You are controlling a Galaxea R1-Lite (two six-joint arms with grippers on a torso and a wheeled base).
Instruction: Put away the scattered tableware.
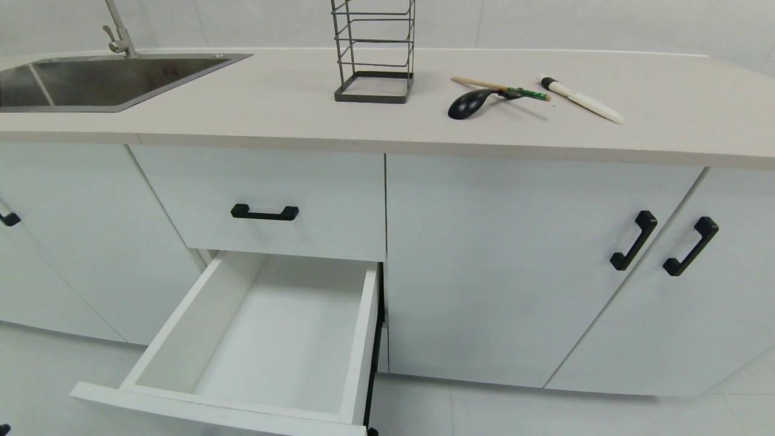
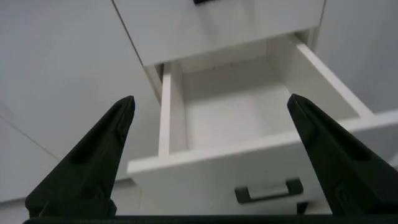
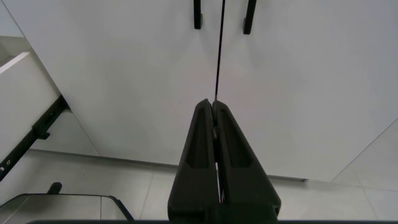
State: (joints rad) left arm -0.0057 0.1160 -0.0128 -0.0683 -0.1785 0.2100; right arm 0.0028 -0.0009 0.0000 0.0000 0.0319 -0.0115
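The black spoon (image 1: 466,104), chopstick (image 1: 502,88) and white knife (image 1: 581,99) are lying close together at two o'clock on the tabletop (image 1: 242,115), well apart from the open drawer (image 1: 357,339) at seven o'clock. The left hand (image 2: 211,99) is gaping wide and empty, facing that drawer. The right hand (image 3: 214,102) is pinched shut on nothing. The chopstick seems to be lying across the spoon's handle, so lifting one is likely risking the other rolling away.

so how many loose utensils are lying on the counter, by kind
black spoon: 1
wooden chopstick with green end: 1 (may be a pair lying together, cannot tell)
white utensil with black band: 1
total: 3
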